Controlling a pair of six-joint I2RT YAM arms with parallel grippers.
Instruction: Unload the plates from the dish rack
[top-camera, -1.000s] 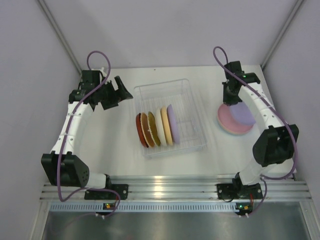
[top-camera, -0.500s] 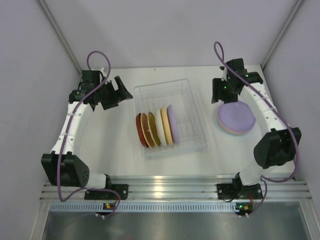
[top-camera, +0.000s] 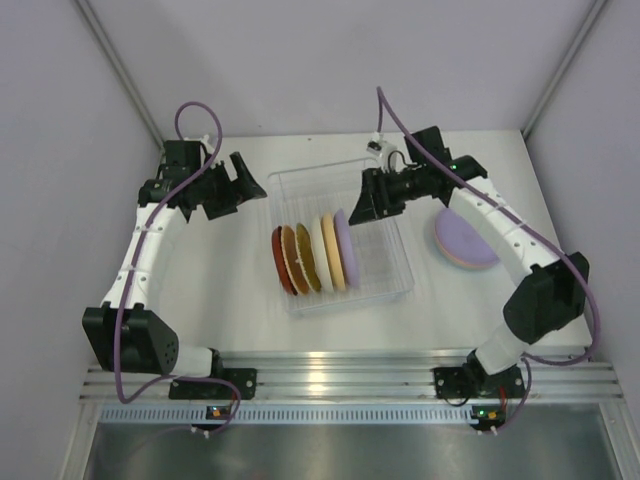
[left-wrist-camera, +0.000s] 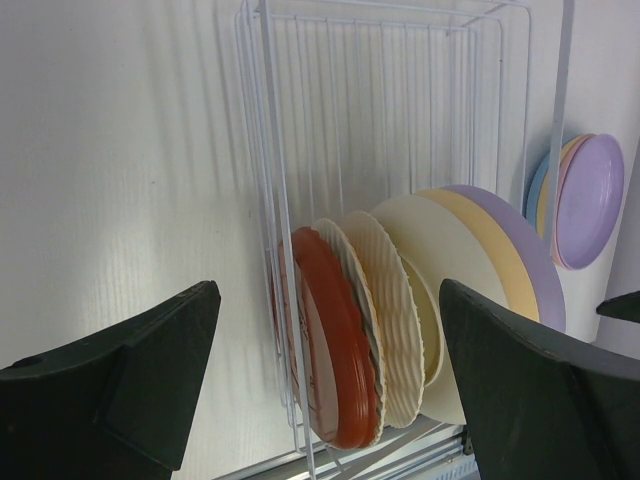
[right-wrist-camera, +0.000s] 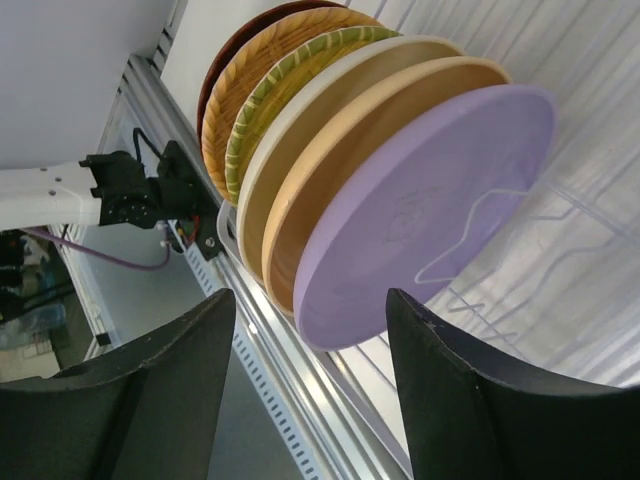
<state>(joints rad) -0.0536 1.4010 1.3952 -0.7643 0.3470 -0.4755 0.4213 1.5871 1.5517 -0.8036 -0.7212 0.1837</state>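
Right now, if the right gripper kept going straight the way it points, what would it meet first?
Probably the lavender plate, nearest of the row standing in the dish rack. The right gripper, open, points at its rim, though depth is unclear.

stack (top-camera: 466, 240): plates under its lavender top mostly hidden.

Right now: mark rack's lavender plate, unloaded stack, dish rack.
lavender plate (right-wrist-camera: 430, 200): right wrist view, face centre.
unloaded stack (top-camera: 460, 245): top view, top plate's face.
dish rack (top-camera: 312, 200): top view, bare floor.
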